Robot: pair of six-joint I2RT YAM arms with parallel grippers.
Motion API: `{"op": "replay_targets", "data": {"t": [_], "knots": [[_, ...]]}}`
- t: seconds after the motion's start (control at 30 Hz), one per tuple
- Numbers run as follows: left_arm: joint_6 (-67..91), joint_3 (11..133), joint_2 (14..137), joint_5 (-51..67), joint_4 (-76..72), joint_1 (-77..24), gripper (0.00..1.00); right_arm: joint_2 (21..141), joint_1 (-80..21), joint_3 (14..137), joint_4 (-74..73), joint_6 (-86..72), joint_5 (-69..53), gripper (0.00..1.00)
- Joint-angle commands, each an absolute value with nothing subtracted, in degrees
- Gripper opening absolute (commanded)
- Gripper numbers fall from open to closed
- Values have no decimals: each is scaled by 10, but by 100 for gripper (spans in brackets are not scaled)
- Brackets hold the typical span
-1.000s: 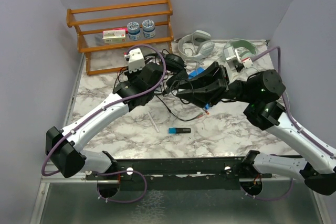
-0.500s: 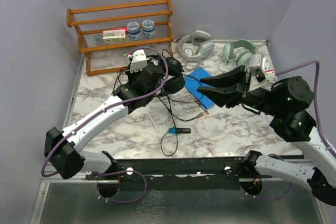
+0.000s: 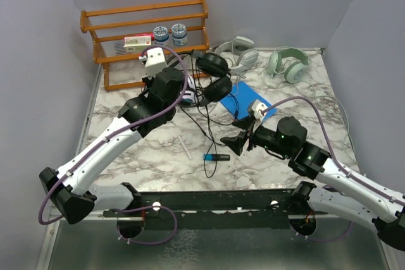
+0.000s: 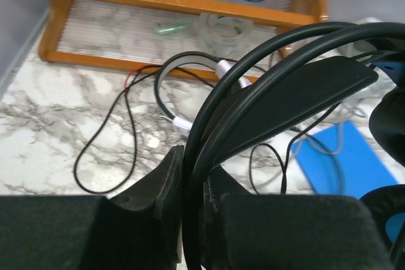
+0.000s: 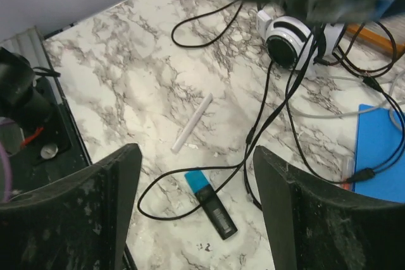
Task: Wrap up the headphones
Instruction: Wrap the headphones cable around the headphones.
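My left gripper [image 4: 193, 164] is shut on the headband [image 4: 297, 86] of the all-black headphones [image 3: 213, 66], held above the table near the rack. Their thin black cable [image 5: 266, 112] trails down across the marble toward the front. A white-and-black pair [image 5: 291, 39] lies under my left gripper [image 3: 181, 90]. A pale grey-white pair [image 3: 235, 53] rests at the back. My right gripper [image 5: 197, 162] hangs open low over a loop of the cable, with nothing between its fingers; the top view shows the right gripper [image 3: 232, 143] at front centre.
A blue-capped black marker [image 5: 213, 205] and a white stick [image 5: 193, 123] lie below the right gripper. A blue notebook [image 3: 245, 99] sits mid-table, a pale green pair of headphones [image 3: 288, 62] at the back right, and a wooden rack [image 3: 145, 37] with jars at the back left.
The right gripper came away from the black headphones, dropped forward over the marker and opened wide. The left gripper lifted the black headphones a little higher near the rack.
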State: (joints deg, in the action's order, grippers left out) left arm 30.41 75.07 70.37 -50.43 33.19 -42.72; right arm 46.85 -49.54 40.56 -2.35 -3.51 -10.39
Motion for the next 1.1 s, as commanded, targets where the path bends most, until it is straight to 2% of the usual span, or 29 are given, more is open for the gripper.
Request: {"op": "replay_targets", "data": {"t": [0.0,0.1,0.33,0.47,0.67,0.8,0.93,1.07], "knots": [[375,830,668,-443,343,-425,0,425,-498,322,159,-47,-72,82],[390,863,657,-417,358,-425,0,428,-498,277,221,-52,-60,87],[402,931,647,-358,370,-425,0,490,-497,229,356,-72,19,89],[404,976,657,-325,379,-425,0,558,-497,273,377,-63,29,89],[398,1039,674,-324,384,-425,0,623,-494,321,402,-69,-109,88],[397,1072,690,-328,384,-425,0,679,-494,347,453,-95,-133,86],[397,1102,706,-320,384,-425,0,752,-495,389,511,-100,-94,92],[393,1120,714,-316,385,-425,0,810,-494,428,541,-84,7,98]]}}
